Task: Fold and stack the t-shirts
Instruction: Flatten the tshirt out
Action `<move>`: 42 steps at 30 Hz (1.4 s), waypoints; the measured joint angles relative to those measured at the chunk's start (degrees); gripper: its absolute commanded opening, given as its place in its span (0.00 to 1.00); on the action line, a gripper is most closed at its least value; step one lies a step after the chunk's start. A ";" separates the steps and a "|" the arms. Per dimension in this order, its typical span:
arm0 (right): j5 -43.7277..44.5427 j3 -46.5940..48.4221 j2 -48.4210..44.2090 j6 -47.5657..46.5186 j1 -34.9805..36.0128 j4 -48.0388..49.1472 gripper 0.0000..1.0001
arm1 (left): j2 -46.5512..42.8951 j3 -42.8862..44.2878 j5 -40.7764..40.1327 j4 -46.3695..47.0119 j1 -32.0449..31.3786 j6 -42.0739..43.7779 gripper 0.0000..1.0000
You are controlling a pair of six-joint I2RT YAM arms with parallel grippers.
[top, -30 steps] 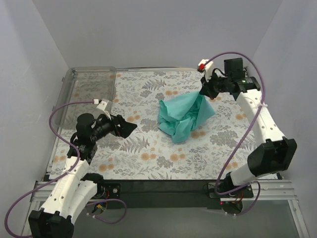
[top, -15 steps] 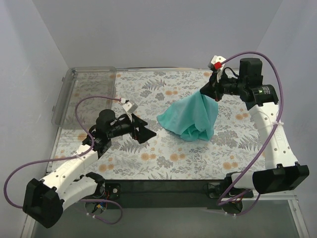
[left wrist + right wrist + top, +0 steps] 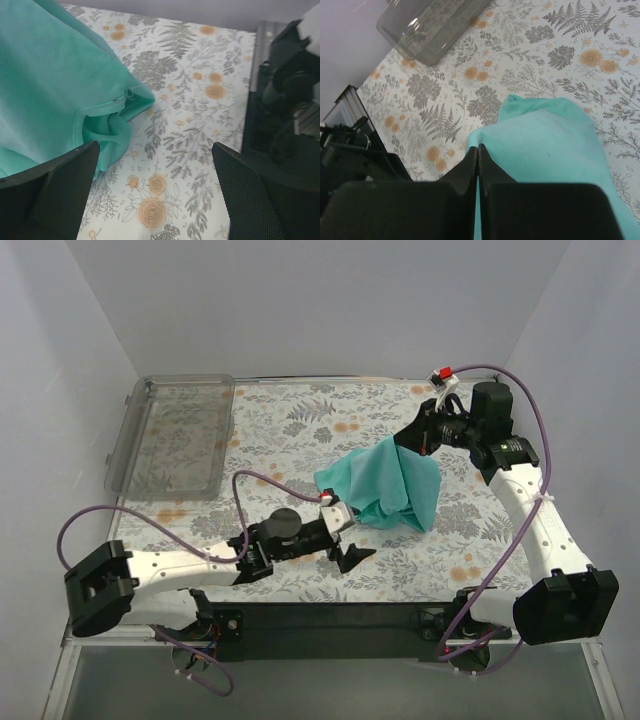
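Right claw (image 3: 408,436) pinches the t-shirt (image 3: 392,485) aloft to drape onto the surface (image 3: 300,420); left claw (image 3: 345,532) gapes beside its hem, likely to spread it.

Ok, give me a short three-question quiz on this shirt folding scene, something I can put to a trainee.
1. True or false: the left gripper is open, close to the lower edge of the shirt and not gripping it.
2. What can you see inside the clear bin? A: a folded shirt. B: nothing. C: a gripper.
3. Fill in the gap: the ___ gripper has pinched the shirt and holds its top up while the rest hangs down.

Key: 1 true. 2 B. 3 right; the right gripper is shut on the cloth.
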 measured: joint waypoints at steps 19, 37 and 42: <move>4.26 -5.64 -4.07 15.76 0.02 8.83 0.01 | 37.16 15.96 -40.48 27.98 -9.16 22.99 0.80; 7.34 -5.68 -5.86 -4.98 0.00 2.62 0.11 | 16.87 19.41 -39.82 9.07 -7.56 13.70 0.00; 2.82 -5.66 -4.66 -14.84 0.04 -1.07 0.50 | 2.36 23.54 -26.40 -7.65 2.58 0.24 0.00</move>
